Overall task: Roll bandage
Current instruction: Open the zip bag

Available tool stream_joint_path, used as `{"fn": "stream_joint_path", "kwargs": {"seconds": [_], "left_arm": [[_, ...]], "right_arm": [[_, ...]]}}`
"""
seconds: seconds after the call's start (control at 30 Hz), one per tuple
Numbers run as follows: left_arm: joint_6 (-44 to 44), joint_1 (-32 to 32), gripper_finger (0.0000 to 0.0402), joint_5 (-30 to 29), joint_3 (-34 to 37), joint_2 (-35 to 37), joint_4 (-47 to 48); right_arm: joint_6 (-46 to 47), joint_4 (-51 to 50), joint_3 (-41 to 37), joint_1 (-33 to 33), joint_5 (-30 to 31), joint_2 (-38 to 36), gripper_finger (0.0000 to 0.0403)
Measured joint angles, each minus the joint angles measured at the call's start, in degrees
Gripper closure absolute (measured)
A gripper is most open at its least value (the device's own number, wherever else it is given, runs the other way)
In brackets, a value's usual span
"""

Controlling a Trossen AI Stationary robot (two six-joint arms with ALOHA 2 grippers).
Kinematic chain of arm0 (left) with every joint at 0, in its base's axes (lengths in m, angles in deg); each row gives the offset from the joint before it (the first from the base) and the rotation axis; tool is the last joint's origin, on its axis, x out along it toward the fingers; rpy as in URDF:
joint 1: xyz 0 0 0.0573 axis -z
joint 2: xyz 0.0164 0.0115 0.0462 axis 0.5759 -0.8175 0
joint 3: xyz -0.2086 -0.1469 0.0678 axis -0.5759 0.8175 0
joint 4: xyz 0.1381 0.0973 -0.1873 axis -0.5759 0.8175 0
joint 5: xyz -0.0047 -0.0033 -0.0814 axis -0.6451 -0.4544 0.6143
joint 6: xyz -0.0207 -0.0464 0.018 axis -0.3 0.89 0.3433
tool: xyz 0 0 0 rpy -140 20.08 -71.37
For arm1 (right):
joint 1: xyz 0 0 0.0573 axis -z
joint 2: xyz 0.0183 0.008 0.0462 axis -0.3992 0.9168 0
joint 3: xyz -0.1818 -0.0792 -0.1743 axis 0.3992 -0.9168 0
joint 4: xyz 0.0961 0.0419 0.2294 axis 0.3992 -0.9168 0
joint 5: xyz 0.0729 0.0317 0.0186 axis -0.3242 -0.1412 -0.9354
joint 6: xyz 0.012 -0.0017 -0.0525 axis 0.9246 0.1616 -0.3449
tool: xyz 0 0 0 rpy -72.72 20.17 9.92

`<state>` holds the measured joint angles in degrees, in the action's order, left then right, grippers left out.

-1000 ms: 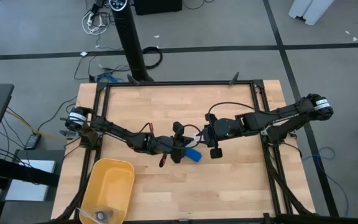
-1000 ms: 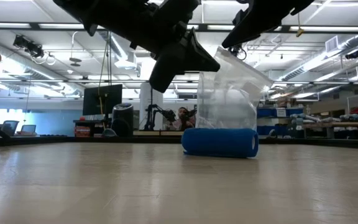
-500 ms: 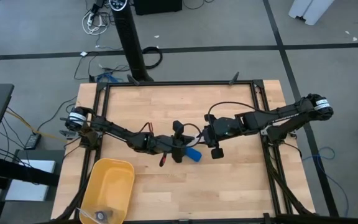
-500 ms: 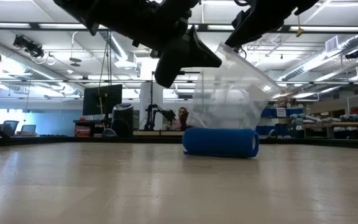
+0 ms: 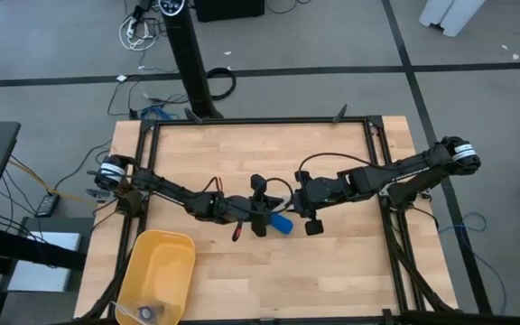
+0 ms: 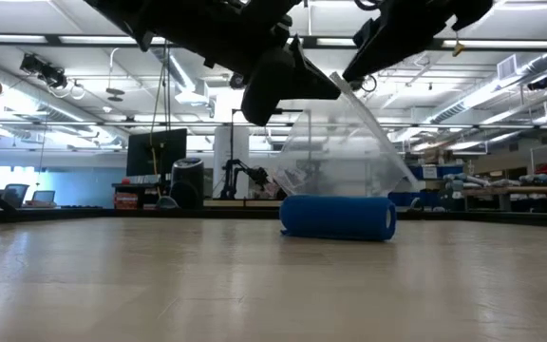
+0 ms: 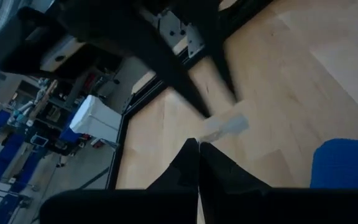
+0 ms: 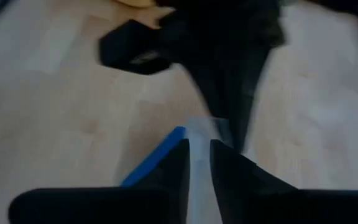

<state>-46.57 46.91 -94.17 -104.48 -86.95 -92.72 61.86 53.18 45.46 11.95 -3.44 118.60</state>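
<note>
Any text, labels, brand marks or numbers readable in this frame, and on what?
None can be read.
Bandage: plain blue, no print.
Clear bag: no visible label.
Yellow bin: no marking visible.
Room behind the table in the low view: signs and screens too small and blurred to read.
Both wrist views: too blurred for any text.

The high view looks straight down from well above, taking in the whole wooden counter (image 5: 332,262) and floor around it, while the low view sits at counter height, facing level across the boards into the room. Each wrist view looks from close range past its own dark fingers — all four share the blue bandage roll (image 5: 281,225) (image 6: 337,218) (image 7: 347,163) (image 8: 151,160) at mid-counter.
</note>
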Motion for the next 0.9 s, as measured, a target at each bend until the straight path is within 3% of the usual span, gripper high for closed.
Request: {"fn": "stream_joint_path", "kwargs": {"seconds": [0.13,0.27,0.43,0.57,0.77,0.9], "left_arm": [[3.2,0.0,0.0400,-0.6,0.0,0.0,-0.2],[14.0,-0.3,0.0400,-4.4,0.0,0.0,-0.3],[28.5,-1.0,0.0400,-5.4,0.0,0.0,-0.3],[36.5,-1.2,0.0400,-5.2,0.0,0.0,-0.2],[44.7,-1.3,0.0400,-5.2,0.0,0.0,-2.3],[45.5,-1.3,0.0400,-5.2,0.0,0.0,-5.7]], "right_arm": [[1.5,-0.2,0.0,-1.0,8.1,0.0,0.0357],[3.0,-1.8,0.0,-3.2,18.3,-0.2,0.0343],[6.3,-1.4,0.0,-5.8,20.1,-0.2,0.0301],[6.7,-1.0,0.0,-8.0,26.9,-0.2,0.0278],[6.1,1.7,0.0,-9.8,30.6,-0.2,0.0277],[6.4,1.7,0.0,-10.9,32.8,0.1,0.0276]]}}
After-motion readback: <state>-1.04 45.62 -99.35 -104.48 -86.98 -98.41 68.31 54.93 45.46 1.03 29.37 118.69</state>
